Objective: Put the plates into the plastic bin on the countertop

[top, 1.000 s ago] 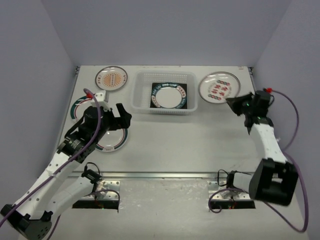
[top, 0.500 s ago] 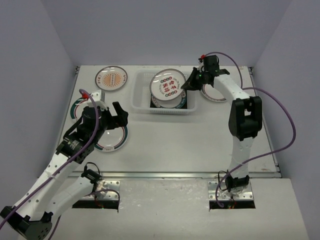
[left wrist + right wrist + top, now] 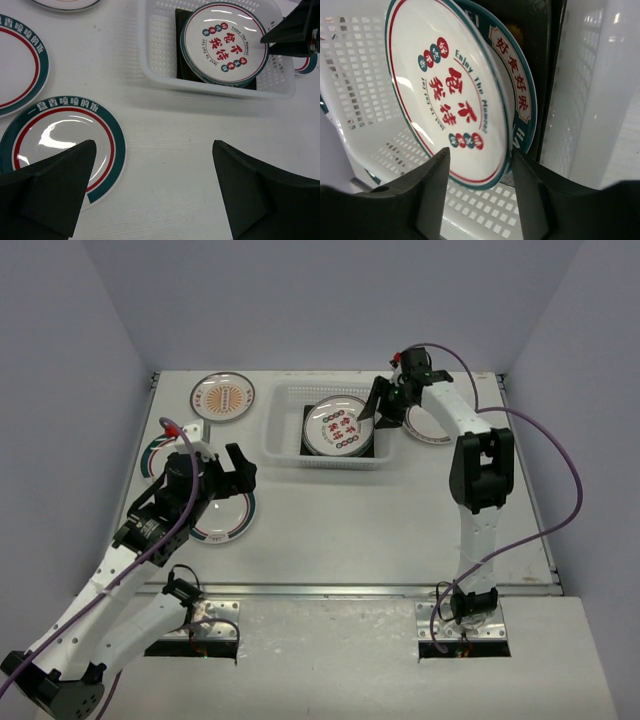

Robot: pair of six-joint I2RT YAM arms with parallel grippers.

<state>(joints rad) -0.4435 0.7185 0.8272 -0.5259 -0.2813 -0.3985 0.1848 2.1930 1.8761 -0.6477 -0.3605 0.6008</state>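
The plastic bin point(image 3: 330, 462) stands at the back middle of the countertop. In it a round white plate with red characters point(image 3: 338, 428) rests on a teal-rimmed plate point(image 3: 522, 107) and a dark square plate point(image 3: 547, 75). My right gripper point(image 3: 372, 418) is at the bin's right side, open, its fingers either side of that top plate's point(image 3: 445, 100) edge with gaps showing. My left gripper point(image 3: 232, 472) hangs open over bare countertop beside a teal-and-red ringed plate point(image 3: 222, 518), holding nothing.
An orange-patterned plate point(image 3: 222, 396) lies at the back left, and a large ringed plate point(image 3: 155, 455) at the left edge. Another patterned plate point(image 3: 425, 425) sits right of the bin, partly under the right arm. A metal rail point(image 3: 320, 590) crosses the near edge.
The right arm swung from the right side to the bin with the red-character plate, lowered it onto the stack and opened its jaws. The left arm has hardly moved.
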